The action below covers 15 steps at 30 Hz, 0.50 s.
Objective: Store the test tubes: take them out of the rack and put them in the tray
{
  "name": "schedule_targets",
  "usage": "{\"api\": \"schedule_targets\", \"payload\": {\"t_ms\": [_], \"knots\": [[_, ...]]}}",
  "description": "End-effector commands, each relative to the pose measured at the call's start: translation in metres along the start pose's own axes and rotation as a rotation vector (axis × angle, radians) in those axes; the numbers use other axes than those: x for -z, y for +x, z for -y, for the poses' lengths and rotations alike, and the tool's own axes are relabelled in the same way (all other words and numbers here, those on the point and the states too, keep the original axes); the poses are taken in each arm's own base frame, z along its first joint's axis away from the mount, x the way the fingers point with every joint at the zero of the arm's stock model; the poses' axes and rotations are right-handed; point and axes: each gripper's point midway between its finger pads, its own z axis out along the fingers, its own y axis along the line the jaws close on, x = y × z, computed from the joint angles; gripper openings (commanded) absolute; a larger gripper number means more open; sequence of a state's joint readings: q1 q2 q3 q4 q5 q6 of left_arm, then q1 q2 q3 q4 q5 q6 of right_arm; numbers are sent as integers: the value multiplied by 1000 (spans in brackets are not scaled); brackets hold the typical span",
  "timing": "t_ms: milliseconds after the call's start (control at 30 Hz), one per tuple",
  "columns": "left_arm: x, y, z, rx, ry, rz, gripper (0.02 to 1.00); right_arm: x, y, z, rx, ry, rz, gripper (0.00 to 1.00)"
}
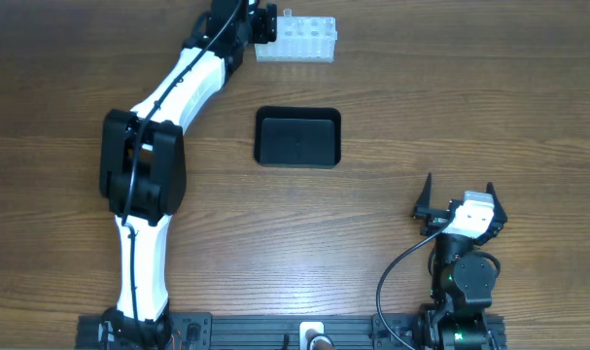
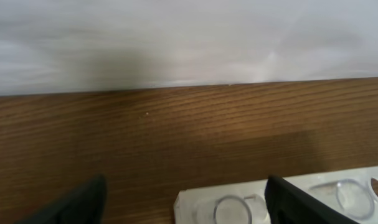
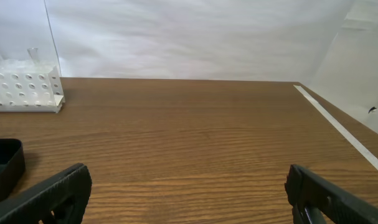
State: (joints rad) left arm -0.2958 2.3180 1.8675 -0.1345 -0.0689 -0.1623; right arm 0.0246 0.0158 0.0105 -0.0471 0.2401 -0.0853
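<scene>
Wooden table point(image 1: 450, 117): tray point(image 1: 297, 111) near rack point(image 1: 296, 41); left hand point(image 2: 185, 193) spread, perhaps over rack's end; right hand point(image 1: 459, 190) spread.

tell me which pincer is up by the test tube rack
The left pincer, open at the rack's left end; the right pincer sits open, far away from it.

The left arm point(image 1: 142, 165) has 2 long white links joined by bulky black housings, and a thin black cable point(image 1: 186, 76) runs along them. The left gripper point(image 1: 268, 23) is black. The right arm point(image 1: 465, 267) is black, with a white block point(image 1: 476, 206) behind the right gripper point(image 1: 459, 190), whose 2 fingers taper to points. A black looping cable point(image 1: 397, 267) hangs beside it.
</scene>
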Motion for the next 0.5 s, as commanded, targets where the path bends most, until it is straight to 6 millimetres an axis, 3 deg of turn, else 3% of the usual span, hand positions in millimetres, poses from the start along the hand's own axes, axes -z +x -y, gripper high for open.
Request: {"api": "schedule_targets", "payload": {"t_ms": [33,233,500], "knots": [[-7,-2,6,-2,-1,13,776,0,2,4,1,21,-3,993],[-8,-3,10,-4,5,17,689,0,2,4,2,21,-4,993],[-8,-2,10,-4,5,14,450,0,2,4,1,21,-4,991]]}}
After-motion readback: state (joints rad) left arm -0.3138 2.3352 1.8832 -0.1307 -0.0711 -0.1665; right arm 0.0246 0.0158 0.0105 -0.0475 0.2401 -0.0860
